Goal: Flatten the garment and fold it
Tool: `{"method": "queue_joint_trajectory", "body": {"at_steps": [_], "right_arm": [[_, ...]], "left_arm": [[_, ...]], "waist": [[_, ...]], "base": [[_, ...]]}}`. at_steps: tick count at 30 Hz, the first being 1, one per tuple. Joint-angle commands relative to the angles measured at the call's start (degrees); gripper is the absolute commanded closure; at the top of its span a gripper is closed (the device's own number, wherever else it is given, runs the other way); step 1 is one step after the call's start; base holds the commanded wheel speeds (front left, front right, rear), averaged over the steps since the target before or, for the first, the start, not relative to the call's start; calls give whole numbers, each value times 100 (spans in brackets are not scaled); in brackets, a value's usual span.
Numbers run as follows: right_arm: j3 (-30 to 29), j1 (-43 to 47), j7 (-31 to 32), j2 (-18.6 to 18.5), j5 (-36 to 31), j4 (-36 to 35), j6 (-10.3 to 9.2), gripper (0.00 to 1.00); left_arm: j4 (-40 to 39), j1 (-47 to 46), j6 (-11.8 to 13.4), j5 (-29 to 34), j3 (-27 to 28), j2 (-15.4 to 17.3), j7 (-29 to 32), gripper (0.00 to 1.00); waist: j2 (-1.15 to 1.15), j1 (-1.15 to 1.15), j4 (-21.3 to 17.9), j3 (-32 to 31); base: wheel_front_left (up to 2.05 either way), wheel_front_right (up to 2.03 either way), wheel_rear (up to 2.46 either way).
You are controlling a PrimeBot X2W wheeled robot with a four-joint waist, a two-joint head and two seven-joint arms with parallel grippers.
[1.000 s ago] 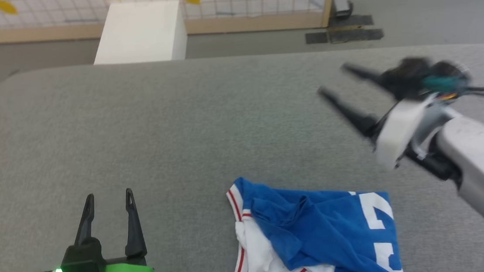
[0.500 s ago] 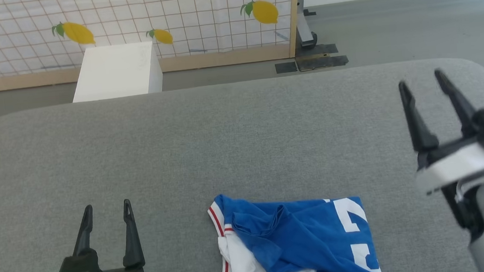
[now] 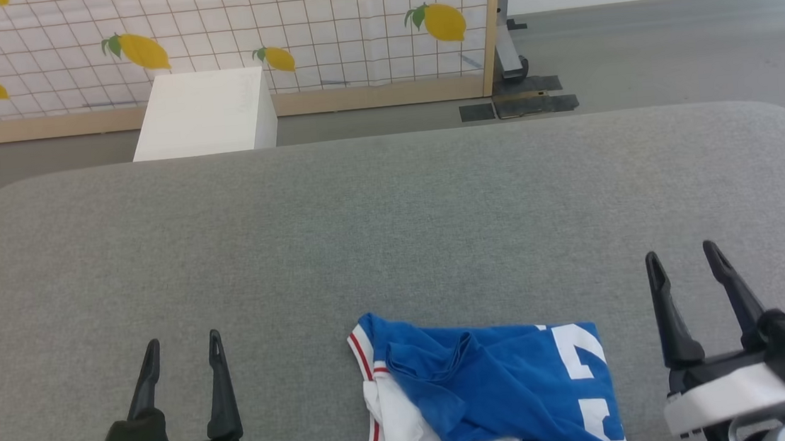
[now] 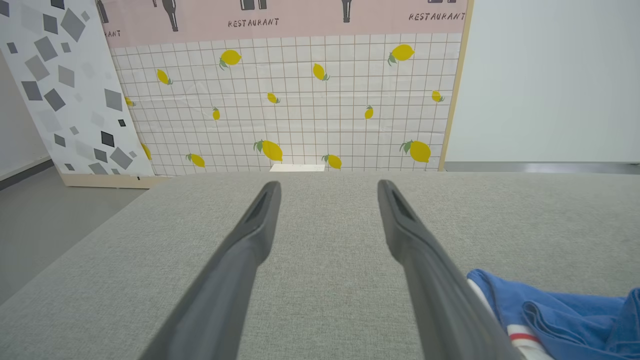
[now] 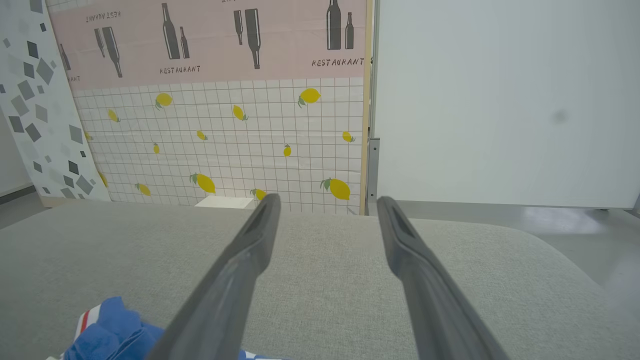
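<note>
The garment lay crumpled at the near edge of the worktop, folded over itself.
Your left hand and right hand stood open and empty on either side of it; pinching several bunched layers at once would likely have dragged the heap rather than spread it.

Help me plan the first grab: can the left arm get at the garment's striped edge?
Probably yes: the left gripper, jaws open, has just bare grey surface between it and the garment.
</note>
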Motion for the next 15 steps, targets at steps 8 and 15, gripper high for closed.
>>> {"method": "queue_joint_trajectory", "body": {"at_steps": [8, 15], "right_arm": [[-35, 379, -10, 111, -156, -247, -8, 0], [-78, 379, 77, 137, -202, -312, -8, 0]], "left_arm": [[68, 40, -31, -66, 44, -35, -21, 0], [137, 2, -57, -74, 48, -37, -21, 0]], "waist": [[0, 0, 68, 44], [0, 0, 104, 26]], "base": [[0, 0, 0], [0, 0, 0]]}}
